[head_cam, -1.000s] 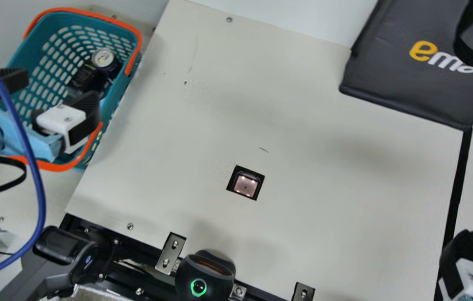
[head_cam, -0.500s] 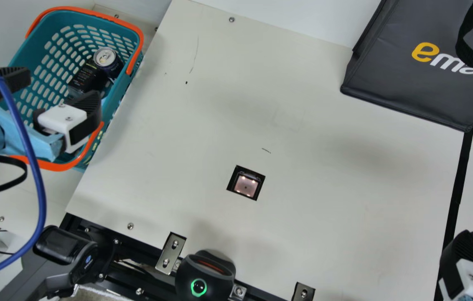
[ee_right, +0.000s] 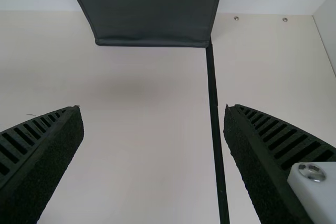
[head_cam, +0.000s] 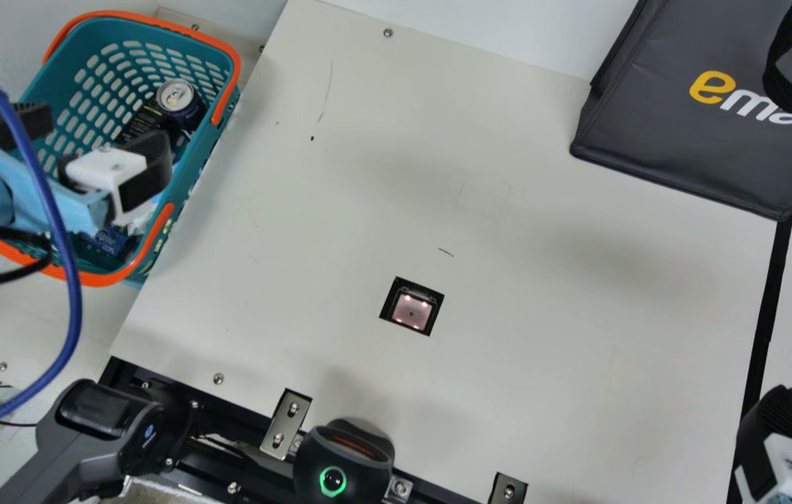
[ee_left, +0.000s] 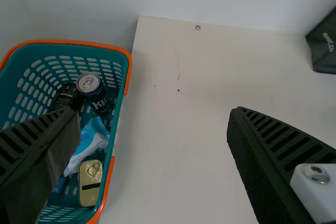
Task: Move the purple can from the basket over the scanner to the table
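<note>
Left hand (head_cam: pixel 100 133): released, fingers wide apart, nothing between | purple can (head_cam: pixel 179 103): inside the basket (head_cam: pixel 201 159) | done: no grasp yet; left, I judge: grasping; passing over the scanner (head_cam: pixel 411 311); placing on the tabletop (head_cam: pixel 543 364)

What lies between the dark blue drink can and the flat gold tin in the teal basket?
A blue and white packet, in the left wrist view.

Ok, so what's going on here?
The robot's left end effector, two black ribbed fingers, hangs open and empty over the perforated teal plastic basket. The dark purple metal can with a silver top sits inside, ungrasped, so it hasn't crossed the square scanner window in the cream table. The right end effector is open and empty too.
</note>
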`<act>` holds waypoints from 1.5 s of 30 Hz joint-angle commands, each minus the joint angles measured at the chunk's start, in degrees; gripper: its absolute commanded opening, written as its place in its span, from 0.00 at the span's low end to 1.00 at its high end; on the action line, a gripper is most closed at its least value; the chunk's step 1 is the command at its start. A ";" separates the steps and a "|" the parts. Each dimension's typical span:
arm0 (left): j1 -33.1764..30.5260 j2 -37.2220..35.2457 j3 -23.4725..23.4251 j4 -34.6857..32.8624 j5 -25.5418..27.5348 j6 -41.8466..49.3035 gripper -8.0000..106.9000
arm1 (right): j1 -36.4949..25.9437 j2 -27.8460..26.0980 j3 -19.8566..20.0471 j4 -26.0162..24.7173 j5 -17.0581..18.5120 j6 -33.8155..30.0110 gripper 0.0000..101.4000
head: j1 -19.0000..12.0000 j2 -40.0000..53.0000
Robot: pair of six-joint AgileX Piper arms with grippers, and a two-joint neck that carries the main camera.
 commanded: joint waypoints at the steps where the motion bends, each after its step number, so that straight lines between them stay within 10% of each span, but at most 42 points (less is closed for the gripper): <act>1: 2.90 1.58 -0.40 -1.10 -0.13 0.47 0.85 | 0.00 0.00 0.00 0.00 0.00 0.00 0.94 | -1.66 0.14; 21: 33.71 19.19 -6.46 -13.65 0.07 19.03 0.85 | 0.00 0.00 0.00 0.00 0.02 0.00 0.94 | -1.66 0.14; 45: 29.11 42.26 -5.41 -1.39 -15.47 18.85 0.85 | 0.00 0.00 0.00 0.00 0.02 0.00 0.94 | -1.66 0.14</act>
